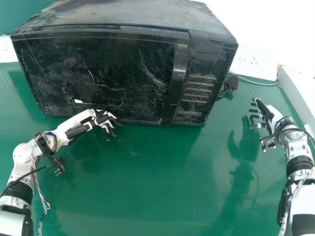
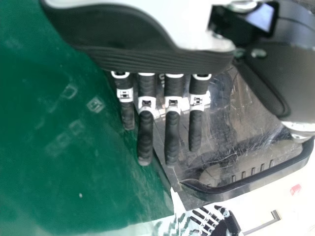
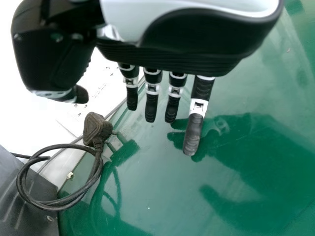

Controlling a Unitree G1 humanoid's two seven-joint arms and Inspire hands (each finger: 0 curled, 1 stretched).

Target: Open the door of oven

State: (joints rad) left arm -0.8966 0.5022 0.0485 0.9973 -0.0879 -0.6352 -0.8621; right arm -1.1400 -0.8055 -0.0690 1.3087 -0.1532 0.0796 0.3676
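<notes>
A scratched black oven (image 1: 113, 73) stands at the back of the green table, its door closed, the vertical handle (image 1: 178, 73) right of the door's middle. By the lower front of the door is my left hand (image 1: 101, 118), its fingers partly bent; whether it touches the door I cannot tell. The left wrist view shows my left hand (image 2: 145, 118) beside the oven front (image 2: 221, 132) and the handle (image 2: 246, 186). Right of the oven, over the table, is my right hand (image 1: 264, 114). Its fingers hang straight in the right wrist view, where the right hand (image 3: 172, 93) holds nothing.
A black plug (image 3: 96, 129) with a coiled cable (image 3: 64, 204) lies right of the oven, near the oven's side (image 3: 24, 196). The green table (image 1: 147, 187) extends in front of the oven. A pale ledge (image 1: 298, 93) runs along the right edge.
</notes>
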